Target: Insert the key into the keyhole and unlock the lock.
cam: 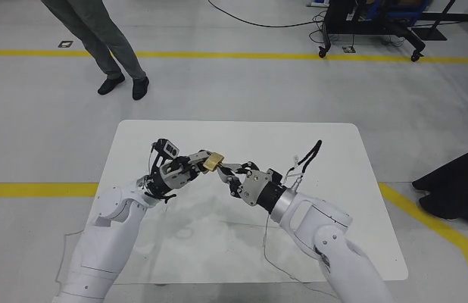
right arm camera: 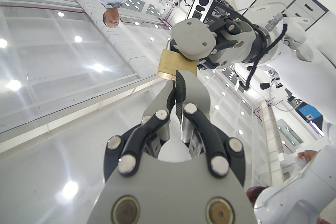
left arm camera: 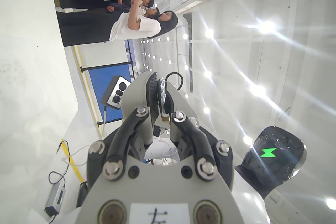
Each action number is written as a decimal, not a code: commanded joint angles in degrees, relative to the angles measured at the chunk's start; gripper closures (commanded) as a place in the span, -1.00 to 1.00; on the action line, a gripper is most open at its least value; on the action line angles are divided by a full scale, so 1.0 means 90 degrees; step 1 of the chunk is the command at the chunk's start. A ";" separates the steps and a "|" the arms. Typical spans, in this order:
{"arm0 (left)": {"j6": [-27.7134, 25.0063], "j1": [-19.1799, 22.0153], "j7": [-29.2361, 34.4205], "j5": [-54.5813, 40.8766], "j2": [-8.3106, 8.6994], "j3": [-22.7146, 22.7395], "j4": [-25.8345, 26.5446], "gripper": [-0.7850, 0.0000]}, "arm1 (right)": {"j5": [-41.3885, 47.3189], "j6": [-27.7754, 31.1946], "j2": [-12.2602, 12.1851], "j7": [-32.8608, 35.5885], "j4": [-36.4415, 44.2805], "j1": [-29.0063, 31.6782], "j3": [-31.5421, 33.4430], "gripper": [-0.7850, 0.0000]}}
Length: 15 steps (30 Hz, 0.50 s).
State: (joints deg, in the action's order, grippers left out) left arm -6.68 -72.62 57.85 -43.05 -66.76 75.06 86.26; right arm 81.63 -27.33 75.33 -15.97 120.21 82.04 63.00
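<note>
A brass padlock (cam: pixel 213 160) hangs in the air above the white table (cam: pixel 332 227), near its middle. My left gripper (cam: pixel 198 163) is shut on it; in the left wrist view the silver shackle (left arm camera: pixel 161 96) is pinched between the ribbed pads (left arm camera: pixel 151 93). My right gripper (cam: pixel 225 173) meets the lock from the other side. In the right wrist view it (right arm camera: pixel 178 78) is shut, its tips pressed against the bottom edge of the padlock (right arm camera: pixel 170 64). A small metal bit of the key (right arm camera: pixel 173 77) shows there; the rest is hidden between the fingers.
A black cable (cam: pixel 311 153) with white wires sticks up from the right arm's wrist. Both arms cross the table's middle. A person's legs (cam: pixel 105 38) stand on the floor beyond the far edge.
</note>
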 commanded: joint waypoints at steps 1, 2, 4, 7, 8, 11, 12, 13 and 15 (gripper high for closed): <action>-0.0023 0.0016 0.0089 0.0010 0.0002 -0.0009 -0.0033 1.00 | 0.0063 0.0033 0.0005 -0.0016 0.0003 -0.0003 0.0002 1.00; -0.0031 0.0022 0.0095 0.0001 0.0002 -0.0007 -0.0047 1.00 | 0.0041 0.0039 0.0005 -0.0032 0.0010 -0.0014 0.0005 1.00; -0.0041 0.0031 0.0097 -0.0006 0.0004 0.0005 -0.0065 1.00 | 0.0038 0.0037 0.0005 -0.0041 0.0021 -0.0023 0.0007 1.00; -0.0135 0.0047 0.0084 0.0116 0.0017 0.0058 -0.0058 1.00 | 0.0262 0.0090 0.0013 -0.0010 0.0021 0.0015 0.0033 1.00; -0.0189 0.0039 0.0067 0.0188 0.0023 0.0075 -0.0044 1.00 | 0.0344 0.0119 0.0016 -0.0029 0.0021 0.0032 0.0044 1.00; -0.0489 0.0000 0.0001 0.0490 0.0045 0.0168 0.0066 1.00 | 0.0793 0.0184 0.0033 -0.0176 0.0001 0.0092 0.0071 1.00; -0.0599 -0.0030 -0.0005 0.0530 0.0048 0.0188 0.0137 1.00 | 0.0950 0.0174 0.0037 -0.0246 0.0002 0.0097 0.0079 1.00; -0.0731 -0.0068 -0.0014 0.0580 0.0052 0.0211 0.0192 1.00 | 0.1016 0.0151 0.0036 -0.0344 0.0003 0.0087 0.0097 1.00; -0.0947 -0.0135 -0.0006 0.0779 0.0064 0.0241 0.0317 1.00 | 0.1286 0.0140 0.0043 -0.0451 -0.0006 0.0096 0.0109 1.00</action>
State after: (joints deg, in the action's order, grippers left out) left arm -14.35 -73.55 57.75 -36.86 -66.22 77.14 88.63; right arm 92.04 -26.03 75.69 -19.70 120.20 82.88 63.94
